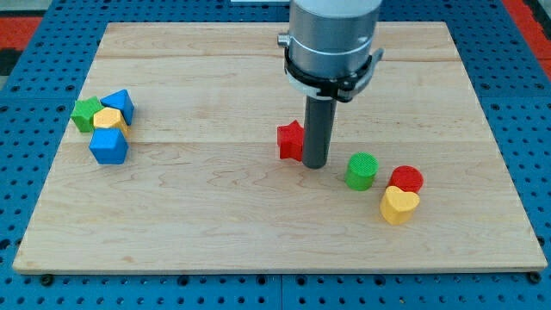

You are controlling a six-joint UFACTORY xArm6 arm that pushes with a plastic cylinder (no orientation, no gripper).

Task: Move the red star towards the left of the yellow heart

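The red star (290,140) lies near the middle of the wooden board. My tip (314,164) stands right against the star's right side, touching or nearly touching it. The yellow heart (399,205) lies at the lower right, well to the right of the star. A red cylinder (406,179) sits just above the heart, touching it. A green cylinder (362,170) stands between my tip and the heart.
At the view's left is a tight cluster: a green star (85,113), a blue triangular block (119,104), a yellow hexagonal block (109,119) and a blue block (108,145). The wooden board (215,215) lies on a blue pegboard.
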